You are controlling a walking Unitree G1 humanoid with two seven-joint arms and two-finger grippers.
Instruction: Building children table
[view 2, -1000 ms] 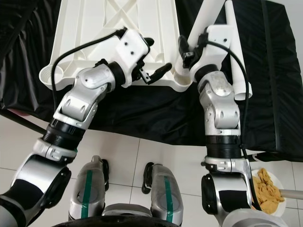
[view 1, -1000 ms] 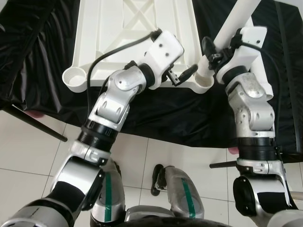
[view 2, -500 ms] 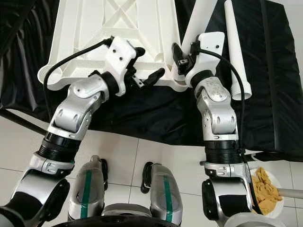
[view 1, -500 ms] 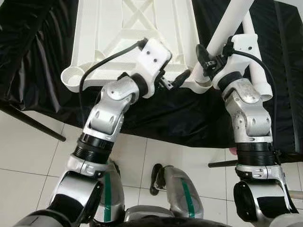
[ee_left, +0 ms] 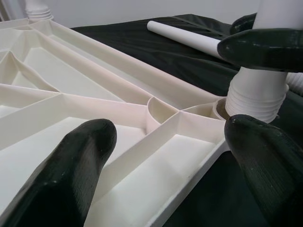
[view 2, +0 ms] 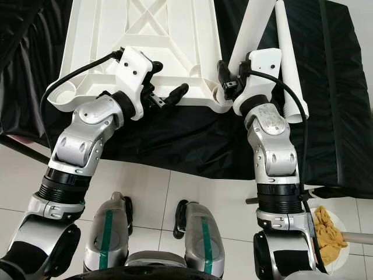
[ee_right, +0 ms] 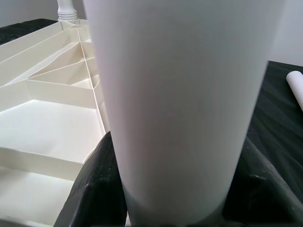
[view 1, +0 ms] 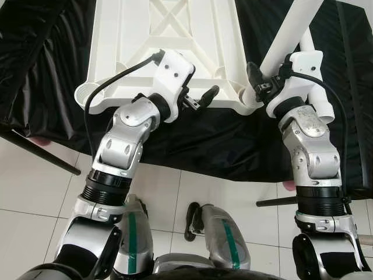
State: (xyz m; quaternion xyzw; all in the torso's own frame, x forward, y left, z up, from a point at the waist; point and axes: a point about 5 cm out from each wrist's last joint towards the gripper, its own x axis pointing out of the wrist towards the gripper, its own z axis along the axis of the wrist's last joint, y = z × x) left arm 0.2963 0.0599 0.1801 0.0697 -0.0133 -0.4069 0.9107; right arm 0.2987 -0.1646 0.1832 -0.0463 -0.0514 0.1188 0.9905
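Note:
The white tabletop [view 1: 134, 35] lies upside down on a black cloth, ribs facing up. My left gripper [view 1: 199, 93] hovers open over its near edge, with nothing between the fingers [ee_left: 66, 175]. A white leg [view 1: 291, 29] is held tilted at the near right corner socket, its threaded end [ee_left: 258, 94] over the rim, not in the socket. My right gripper [view 1: 269, 67] is shut on this leg just above the socket, fingers [ee_right: 99, 189] on both sides of the leg [ee_right: 184, 94]. A second white leg [view 2: 285, 58] lies loose on the cloth to the right.
The black cloth [view 1: 35, 58] hangs over the near edge of the support. A dark rod [view 1: 41, 153] slants over the tiled floor at left. A white basin with a yellow cloth sits on the floor at right. Another threaded leg [ee_left: 38, 7] stands at a far corner.
My left gripper has drawn back to the left along the tabletop's near edge, still open. The right gripper stays shut on the leg, shifting slightly at the corner socket.

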